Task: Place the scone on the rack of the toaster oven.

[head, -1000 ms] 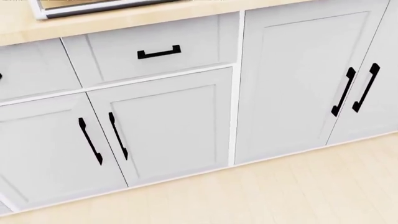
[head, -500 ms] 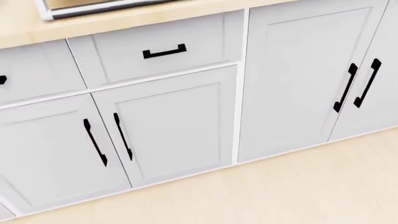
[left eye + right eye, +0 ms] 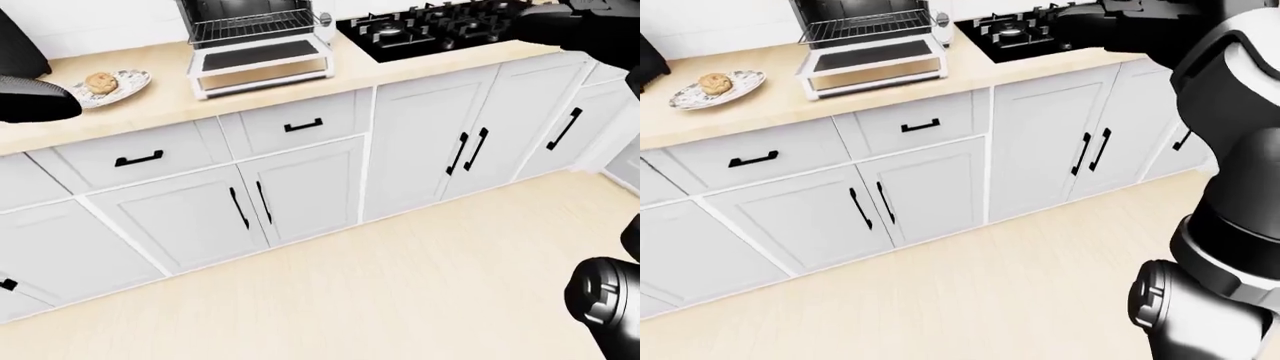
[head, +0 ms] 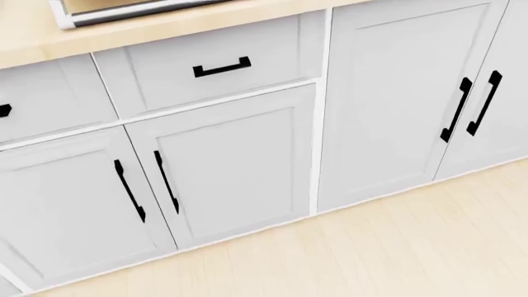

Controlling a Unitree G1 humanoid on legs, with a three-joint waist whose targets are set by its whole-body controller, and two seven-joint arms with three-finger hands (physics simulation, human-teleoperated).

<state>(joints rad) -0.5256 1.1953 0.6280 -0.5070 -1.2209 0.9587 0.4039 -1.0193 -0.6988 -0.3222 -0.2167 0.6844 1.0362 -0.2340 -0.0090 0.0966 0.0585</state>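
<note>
The scone (image 3: pixel 713 82) lies on a patterned plate (image 3: pixel 688 97) at the left of the wooden counter (image 3: pixel 150 105). To its right stands the toaster oven (image 3: pixel 250 19), its door (image 3: pixel 260 64) folded down and its wire rack (image 3: pixel 255 27) bare. A black part of my left arm (image 3: pixel 30 100) shows at the left edge of the left-eye view, near the plate. My right arm (image 3: pixel 1230 112) rises along the right of the right-eye view, and its dark hand end (image 3: pixel 1090 22) overlaps the stove. Neither hand's fingers can be made out.
A black gas stove (image 3: pixel 430 26) sits to the right of the oven. White drawers and cabinet doors (image 4: pixel 223 167) with black handles run below the counter. Pale wood floor (image 3: pixel 400 285) lies between me and the cabinets. The head view looks down at the cabinets.
In the head view the whole picture has slid slightly to the right, so the camera has moved. Nothing on the counter has been touched.
</note>
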